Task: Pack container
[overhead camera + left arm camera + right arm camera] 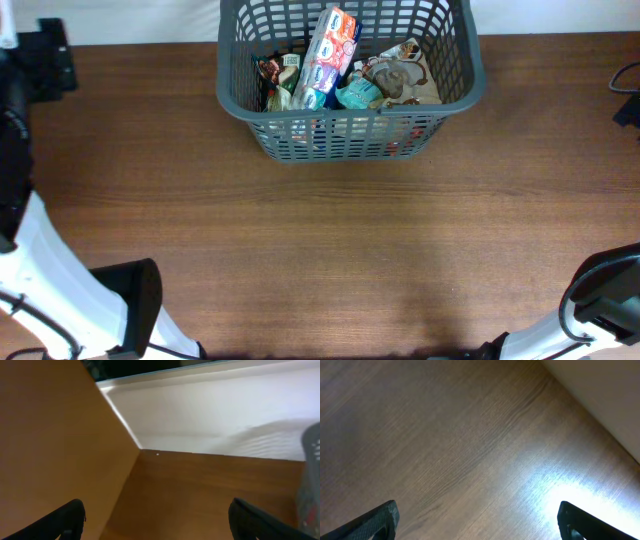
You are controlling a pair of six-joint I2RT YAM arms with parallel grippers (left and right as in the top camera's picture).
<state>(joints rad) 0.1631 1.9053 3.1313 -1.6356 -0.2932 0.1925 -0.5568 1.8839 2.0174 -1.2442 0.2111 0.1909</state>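
The container stands at the far middle of the counter, its back rim close to the pale wall. It is a dark grey moulded plastic basket, rectangular with rounded corners. Its sides are a lattice of upright slots under a smooth rim.

It looks stiff enough to keep its shape, though the thin lattice probably flexes a little when squeezed. It should be light, and the goods inside seem to add little weight. The smooth plastic gives poor purchase on a flat wall, so the likeliest hold is over the rim of a long side, one jaw inside and one outside. Lifted from one side only, it may tilt.

Inside, a tall white, blue and red packet leans slantwise across the middle. To its right lie a teal pouch and a brown-and-white printed bag. Dark wrappers sit at the container's left end. All look like glossy film: soft, crinkly, slippery and easily crushed.

The counter is brown wood grain, matt with a patch of glare. No loose packet shows on it in front of the container.

Both arms sit on the near side, well apart from the container: the left arm and the right arm. The left jaws stand wide with nothing between them. The right jaws are spread fully over bare wood.
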